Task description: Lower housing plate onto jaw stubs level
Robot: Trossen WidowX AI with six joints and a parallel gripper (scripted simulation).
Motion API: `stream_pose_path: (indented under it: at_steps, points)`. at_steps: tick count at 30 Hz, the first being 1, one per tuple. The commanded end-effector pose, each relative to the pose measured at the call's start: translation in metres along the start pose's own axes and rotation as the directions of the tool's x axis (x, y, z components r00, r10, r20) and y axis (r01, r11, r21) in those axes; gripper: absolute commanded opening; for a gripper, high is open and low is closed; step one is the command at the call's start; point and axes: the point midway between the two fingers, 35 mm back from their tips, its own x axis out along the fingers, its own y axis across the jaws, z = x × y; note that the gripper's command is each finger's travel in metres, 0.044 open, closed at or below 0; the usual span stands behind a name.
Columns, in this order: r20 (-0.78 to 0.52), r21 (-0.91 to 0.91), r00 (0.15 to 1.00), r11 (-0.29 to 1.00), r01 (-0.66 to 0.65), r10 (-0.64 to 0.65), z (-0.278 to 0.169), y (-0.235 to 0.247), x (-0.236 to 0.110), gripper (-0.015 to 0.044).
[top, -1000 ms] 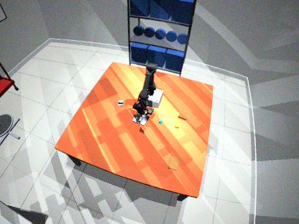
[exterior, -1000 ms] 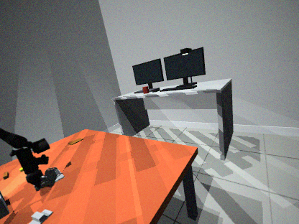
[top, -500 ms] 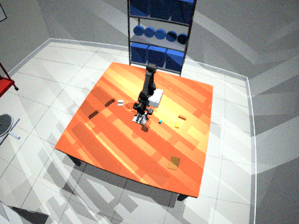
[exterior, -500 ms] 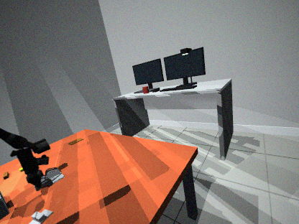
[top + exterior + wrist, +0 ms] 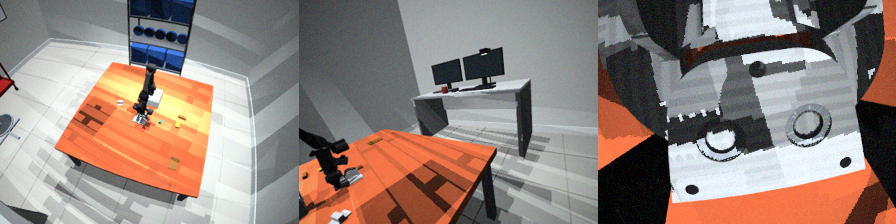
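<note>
The pale housing plate [image 5: 783,172] has two ringed round holes with lighter discs showing inside them, and small dark holes near its edges. My gripper [image 5: 141,117] [image 5: 343,182] [image 5: 759,124] is shut on it, with one black finger at each side in the wrist view. The plate is low over the table and looks roughly level. In the exterior view a pale plate-like part [image 5: 355,176] shows beside the fingers. The jaws and their stubs are mostly hidden under the plate, and I cannot tell whether the plate touches them.
A white box [image 5: 154,99] stands beside the arm. Small white parts [image 5: 120,103] [image 5: 339,217] lie to one side. A small blue piece [image 5: 160,122], a yellow block [image 5: 177,124] and a brown block [image 5: 182,117] lie on the other. A tan piece [image 5: 174,164] [image 5: 374,141] lies farther off.
</note>
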Motion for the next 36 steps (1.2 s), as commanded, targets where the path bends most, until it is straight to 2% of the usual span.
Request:
stream_pose_path:
  at_steps: [1,9,12,13,27,30,36]
  points:
    - [-0.001,0.004,1.0,1.0,-0.004,0.004,0.0,0.001,0.001,0.0351]
    - [-0.001,0.004,1.0,1.0,-0.004,0.004,0.0,0.001,0.001,0.0351]
    - [0.0,0.0,1.0,1.0,0.0,0.0,0.0,0.0,0.0,0.043]
    - [0.0,0.0,1.0,1.0,0.0,0.0,0.0,0.0,0.0,0.044]
    - [0.0,0.0,1.0,1.0,0.0,0.0,0.0,0.0,-0.002,0.044]
    - [0.0,0.001,1.0,1.0,-0.001,0.001,0.002,0.0,-0.016,0.044]
    - [0.0,0.004,1.0,1.0,-0.004,0.004,-0.001,0.0,-0.07,0.044]
